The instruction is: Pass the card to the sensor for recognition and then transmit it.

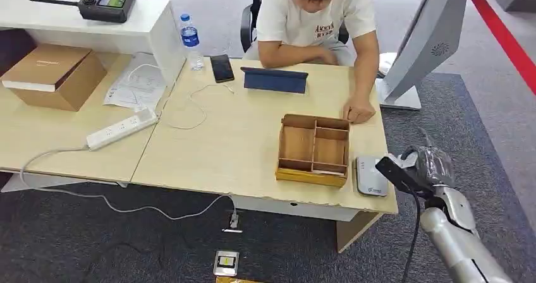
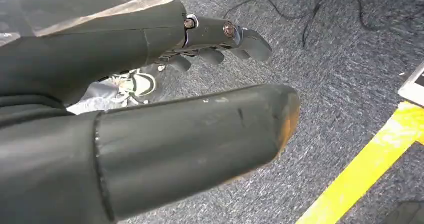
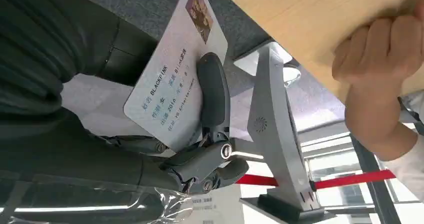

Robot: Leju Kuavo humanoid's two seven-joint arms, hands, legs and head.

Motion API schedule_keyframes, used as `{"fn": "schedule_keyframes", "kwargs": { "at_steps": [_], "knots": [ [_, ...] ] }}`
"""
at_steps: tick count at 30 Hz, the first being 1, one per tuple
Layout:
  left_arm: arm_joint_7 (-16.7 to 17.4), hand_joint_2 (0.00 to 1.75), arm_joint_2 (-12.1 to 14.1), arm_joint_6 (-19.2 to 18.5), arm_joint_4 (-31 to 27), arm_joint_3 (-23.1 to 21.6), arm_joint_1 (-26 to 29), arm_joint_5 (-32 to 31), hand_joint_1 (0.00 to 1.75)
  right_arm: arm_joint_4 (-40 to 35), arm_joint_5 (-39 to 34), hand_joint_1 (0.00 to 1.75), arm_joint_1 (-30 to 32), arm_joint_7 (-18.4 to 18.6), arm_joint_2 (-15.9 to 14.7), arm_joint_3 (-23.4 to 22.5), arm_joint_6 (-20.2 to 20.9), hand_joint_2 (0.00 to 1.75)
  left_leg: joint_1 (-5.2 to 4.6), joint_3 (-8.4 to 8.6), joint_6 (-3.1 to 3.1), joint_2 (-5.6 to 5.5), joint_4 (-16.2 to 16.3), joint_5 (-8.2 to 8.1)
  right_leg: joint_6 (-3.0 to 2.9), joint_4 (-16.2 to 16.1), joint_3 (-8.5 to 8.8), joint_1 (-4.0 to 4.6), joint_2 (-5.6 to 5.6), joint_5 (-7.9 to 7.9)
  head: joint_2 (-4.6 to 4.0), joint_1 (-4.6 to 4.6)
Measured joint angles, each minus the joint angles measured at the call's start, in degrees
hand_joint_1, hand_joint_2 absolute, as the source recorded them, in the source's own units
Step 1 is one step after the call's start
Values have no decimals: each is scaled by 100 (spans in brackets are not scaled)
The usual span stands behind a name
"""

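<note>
- Card [image 3: 172, 79]: pinched flat in the right robot hand [image 1: 425, 167], just off the bench [image 1: 240, 144] edge beside the sensor [image 1: 371, 177]. Judged light, stiff and slick; grip the faces.
- Left robot hand [image 2: 220, 39]: holds nothing, fingers loosely apart above the carpet.
- Right wrist view alone shows the card's print; head view places the sensor.

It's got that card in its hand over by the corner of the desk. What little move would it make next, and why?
Probably a short move of the right hand inward and down, to bring the card over the white sensor at the desk's near corner. The hand already holds the card, but beside the desk edge, not above the sensor, so nothing can be read yet.
</note>
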Motion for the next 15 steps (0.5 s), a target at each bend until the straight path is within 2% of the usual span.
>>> {"fn": "schedule_keyframes", "kwargs": {
  "at_steps": [15],
  "knots": [
    [2, 0, -42, 11, 0, -4, 0, -22, 0, -42, -22, 175, 193, -41, 177, -2, -26, 175, 0, 0, 0, 1, 0, 0, 0, 0, 0, 0, 0, 0, -2, 0]
  ]
}}
